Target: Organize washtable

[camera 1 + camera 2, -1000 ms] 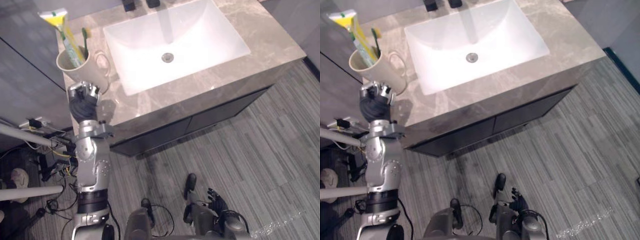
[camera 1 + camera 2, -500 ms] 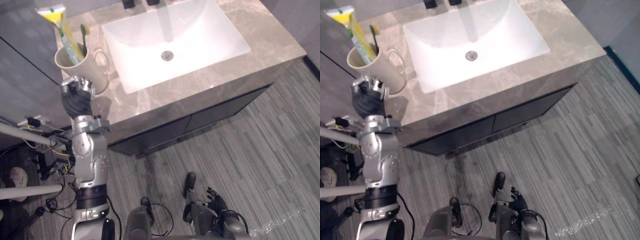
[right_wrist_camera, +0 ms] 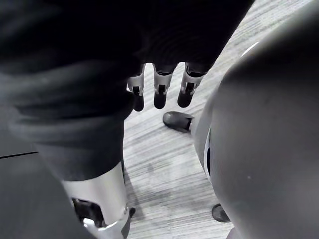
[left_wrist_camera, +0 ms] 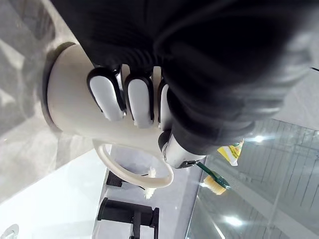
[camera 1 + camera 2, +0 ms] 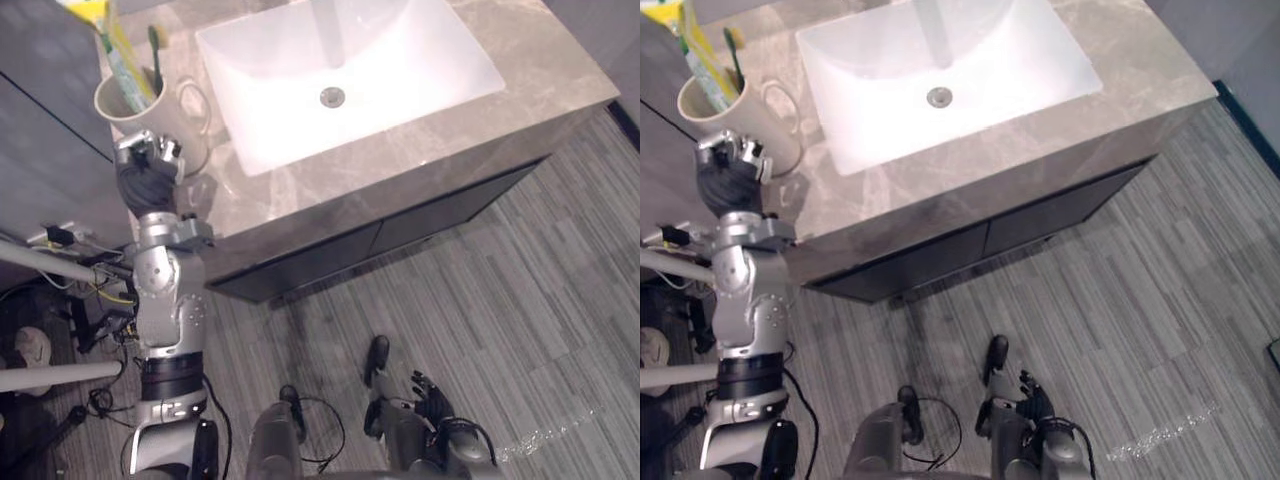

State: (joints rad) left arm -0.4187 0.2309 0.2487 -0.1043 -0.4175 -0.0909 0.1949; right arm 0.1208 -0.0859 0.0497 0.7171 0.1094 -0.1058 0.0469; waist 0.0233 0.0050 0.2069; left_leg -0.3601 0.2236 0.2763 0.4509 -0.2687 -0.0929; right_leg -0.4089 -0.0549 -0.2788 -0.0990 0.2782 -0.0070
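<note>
A cream mug (image 5: 150, 110) stands at the counter's left end beside the sink, with a yellow toothpaste tube (image 5: 115, 50) and a green toothbrush (image 5: 155, 60) upright in it. My left hand (image 5: 145, 172) is raised just in front of the mug, fingers curled. In the left wrist view the curled fingers (image 4: 139, 99) lie against the mug's side (image 4: 70, 99) without wrapping it, and the thumb sits near the handle (image 4: 129, 172). I cannot tell whether they touch. My right hand (image 5: 435, 395) hangs low over the floor with its fingers (image 3: 159, 89) relaxed and holding nothing.
The white rectangular sink (image 5: 420, 50) is set into the grey marble countertop (image 5: 330, 180), with a black faucet (image 4: 129, 214) behind it. Dark cabinet fronts (image 5: 400, 225) run below the counter. A dark wall panel (image 5: 50, 130) borders the mug's left side.
The whole picture has shifted, so the camera moved. My left hand has drifted a little to the left and stays close in front of the mug; the mug itself stands where it was.
</note>
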